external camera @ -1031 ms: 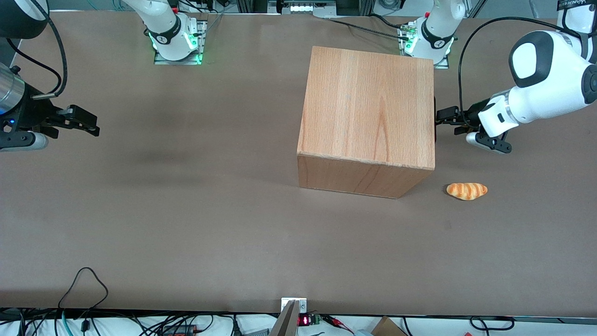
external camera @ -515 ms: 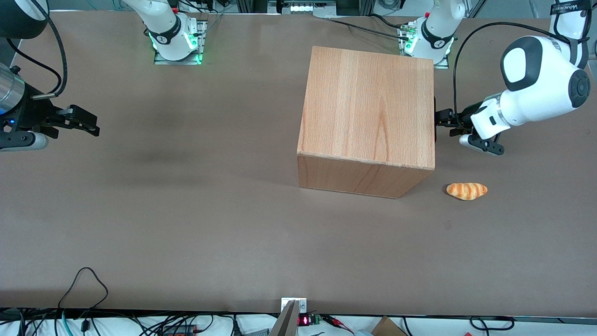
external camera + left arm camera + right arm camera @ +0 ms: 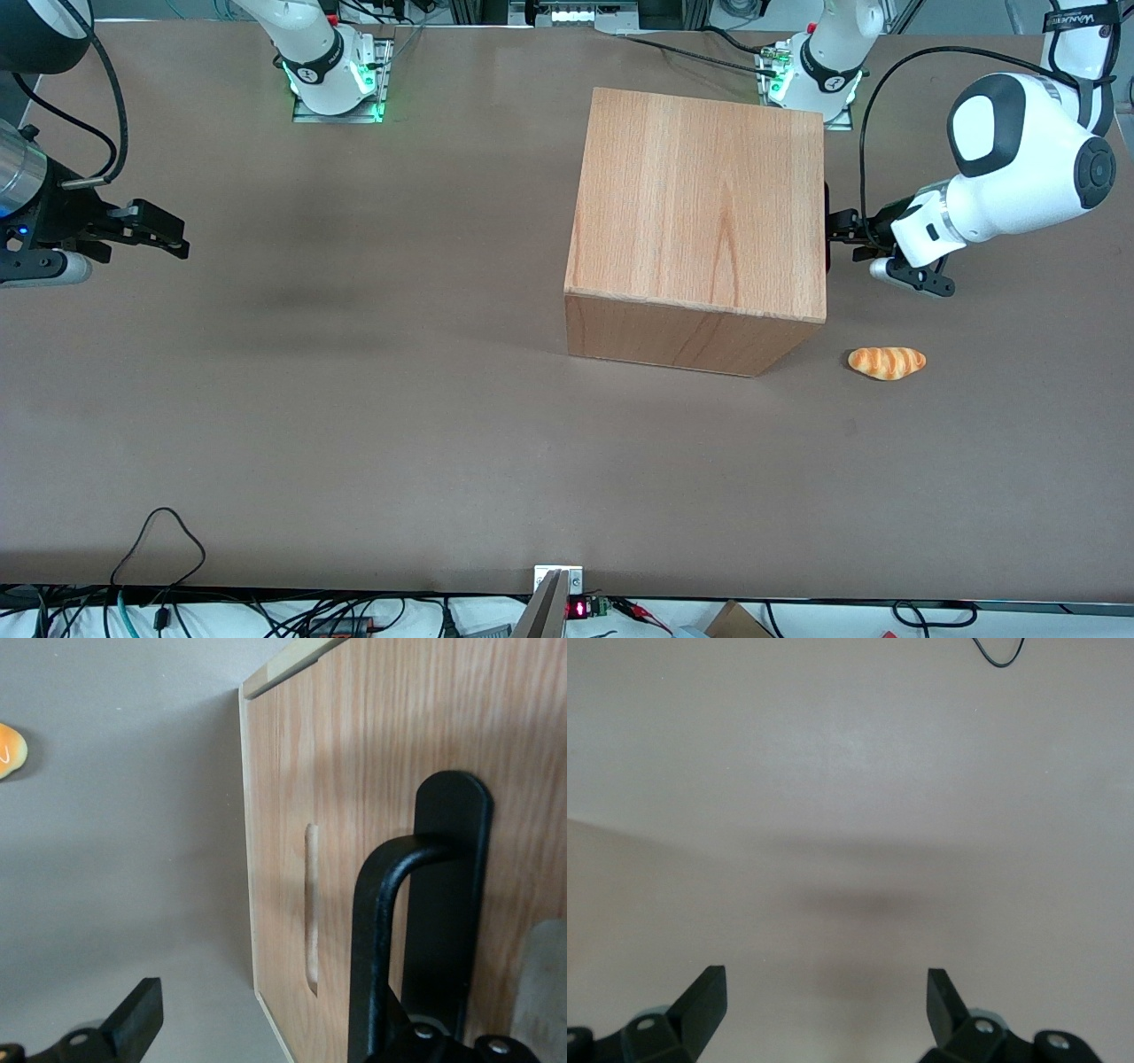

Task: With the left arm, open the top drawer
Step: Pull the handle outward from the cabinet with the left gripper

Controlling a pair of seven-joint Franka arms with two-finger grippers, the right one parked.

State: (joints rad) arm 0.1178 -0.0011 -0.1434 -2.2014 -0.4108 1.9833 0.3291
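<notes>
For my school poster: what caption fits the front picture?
White arm's tool reaches the wooden cabinet's drawer side; a bread roll lies nearby.

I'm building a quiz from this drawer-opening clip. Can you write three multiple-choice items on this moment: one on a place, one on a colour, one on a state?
1. Where is the left arm's black two-finger gripper?
A. At the box-shaped light-wood cabinet's front face
B. Over the small orange striped bread roll
C. Above the cabinet's top

2. What colour is the long bar handle on the shallow light-wood top drawer?
A. Silver
B. Black
C. White

3. What state is the top drawer in?
A. Pulled fully out
B. Removed
C. Shut

Answers:
1 A: the front view shows the gripper against the cabinet's face toward the working arm's end.
2 B: the left wrist view shows a black bar.
3 C: in the front view nothing juts out from the cabinet, and the left wrist view shows the panel flush.
</notes>
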